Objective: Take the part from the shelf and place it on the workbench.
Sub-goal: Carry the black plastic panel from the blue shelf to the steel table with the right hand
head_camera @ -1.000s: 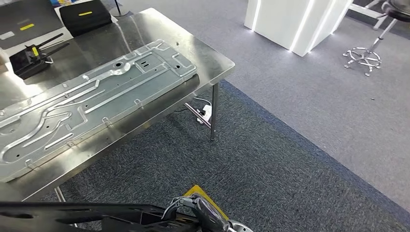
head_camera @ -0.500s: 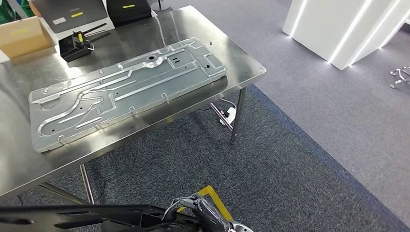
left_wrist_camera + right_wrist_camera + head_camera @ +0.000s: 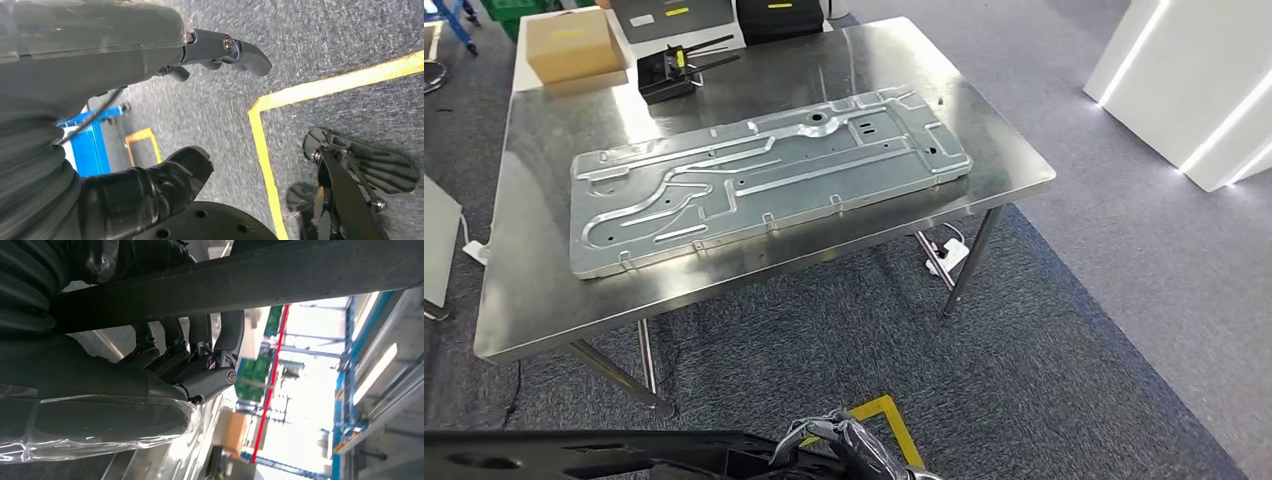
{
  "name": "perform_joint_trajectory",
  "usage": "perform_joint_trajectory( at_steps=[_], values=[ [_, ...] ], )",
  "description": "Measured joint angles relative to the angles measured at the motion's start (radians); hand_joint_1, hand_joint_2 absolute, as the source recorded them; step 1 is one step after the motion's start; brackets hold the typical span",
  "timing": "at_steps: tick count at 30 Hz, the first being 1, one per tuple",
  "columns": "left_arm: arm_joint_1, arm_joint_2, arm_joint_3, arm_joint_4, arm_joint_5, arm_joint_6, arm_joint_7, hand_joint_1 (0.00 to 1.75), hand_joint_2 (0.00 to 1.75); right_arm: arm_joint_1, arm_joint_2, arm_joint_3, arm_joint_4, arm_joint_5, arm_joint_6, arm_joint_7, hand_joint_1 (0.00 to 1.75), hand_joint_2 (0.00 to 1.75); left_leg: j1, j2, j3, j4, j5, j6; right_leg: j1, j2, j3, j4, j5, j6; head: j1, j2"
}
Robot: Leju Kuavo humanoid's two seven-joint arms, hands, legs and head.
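Ahead, steel workbench [image 3: 534, 290] stands on grey carpet [image 3: 844, 340]; right hand [image 3: 842, 450] fingers [image 3: 222, 340] grip the part [image 3: 260, 277], left hand [image 3: 100, 70] fingers [image 3: 245, 50] spread, empty.

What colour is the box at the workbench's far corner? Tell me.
Plain cardboard brown, the box shows best in the head view.

High head view; close wrist views

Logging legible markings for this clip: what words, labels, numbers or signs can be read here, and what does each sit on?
No text can be read in any view.
Yellow labels on the black cases at the far table edge: too small to read.
Yellow tag on the black tool: no legible writing.
Yellowish label on the cardboard box: blurred.
Stamped metal panel on the workbench: no markings visible.
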Motion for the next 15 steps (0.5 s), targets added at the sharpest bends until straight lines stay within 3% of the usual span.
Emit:
perform_joint_trajectory(
  at_steps=[2,4,5,7,9,10,11,12,13,15],
  values=[
    [0.000,-0.002,0.000,0.000,0.000,-0.001,-0.003,0.00,1.75,-0.001,-0.001,-0.004,-0.002,-0.001,0.007,0.000,1.75,1.75,0.000,-0.019,-0.004,0.001,0.000,-0.009,0.002,0.023,0.026,-0.068,0.021,-0.004,0.000,0.000],
    [0.003,-0.002,0.000,0.000,0.000,-0.001,-0.004,0.00,1.75,-0.002,-0.001,-0.006,-0.004,-0.002,0.011,0.000,1.75,1.75,0.001,-0.035,-0.009,-0.002,0.002,-0.023,0.004,0.008,0.029,-0.076,0.022,-0.010,0.000,0.000],
    [0.004,-0.002,0.000,0.000,0.001,-0.001,-0.004,0.00,1.75,-0.003,-0.001,-0.007,-0.006,-0.002,0.012,0.000,1.75,1.75,0.002,-0.026,-0.011,0.003,-0.001,-0.028,0.003,-0.002,0.033,-0.081,0.024,-0.015,0.000,0.000],
    [0.003,-0.001,0.000,0.000,0.001,0.000,-0.005,0.00,1.75,-0.005,0.000,-0.008,-0.009,-0.004,0.015,0.000,1.75,1.75,0.001,0.021,-0.036,0.057,-0.039,-0.036,-0.002,-0.025,0.040,-0.094,0.030,-0.026,-0.002,0.000],
    [0.001,-0.001,-0.001,0.000,0.001,0.000,-0.004,0.00,1.75,-0.005,0.000,-0.010,-0.011,-0.009,0.022,0.003,1.75,1.75,0.002,0.067,-0.091,0.178,-0.108,-0.044,0.001,-0.047,0.042,-0.096,0.029,-0.031,-0.003,0.000],
    [0.000,-0.002,-0.001,0.000,0.002,0.000,-0.004,0.00,1.75,-0.004,0.000,-0.010,-0.012,-0.013,0.027,0.005,1.75,1.75,0.004,0.075,-0.118,0.235,-0.133,-0.048,0.002,-0.057,0.041,-0.095,0.028,-0.032,-0.003,0.000],
    [0.000,-0.002,-0.001,0.000,0.002,0.000,-0.002,0.00,1.75,-0.004,0.000,-0.011,-0.012,-0.018,0.032,0.008,1.75,1.75,0.006,0.079,-0.131,0.266,-0.140,-0.052,0.002,-0.065,0.041,-0.094,0.027,-0.032,-0.003,0.000],
    [0.000,-0.002,-0.001,0.000,0.003,0.001,-0.001,0.00,1.75,-0.004,0.000,-0.011,-0.012,-0.023,0.037,0.009,1.75,1.75,0.007,0.081,-0.125,0.259,-0.127,-0.055,0.002,-0.072,0.041,-0.093,0.025,-0.031,-0.003,0.000],
    [0.001,-0.001,-0.001,0.000,0.003,0.002,0.002,0.00,1.75,-0.004,0.000,-0.011,-0.012,-0.027,0.041,0.010,1.75,1.75,0.009,0.084,-0.099,0.214,-0.098,-0.056,0.002,-0.076,0.042,-0.091,0.023,-0.029,-0.003,0.000],
    [0.001,-0.001,-0.002,0.000,0.004,0.004,0.007,0.00,1.75,-0.004,0.000,-0.012,-0.012,-0.032,0.045,0.011,1.75,1.75,0.009,0.092,-0.025,0.079,-0.041,-0.053,0.002,-0.081,0.043,-0.084,0.017,-0.020,-0.003,0.000]
  ],
)
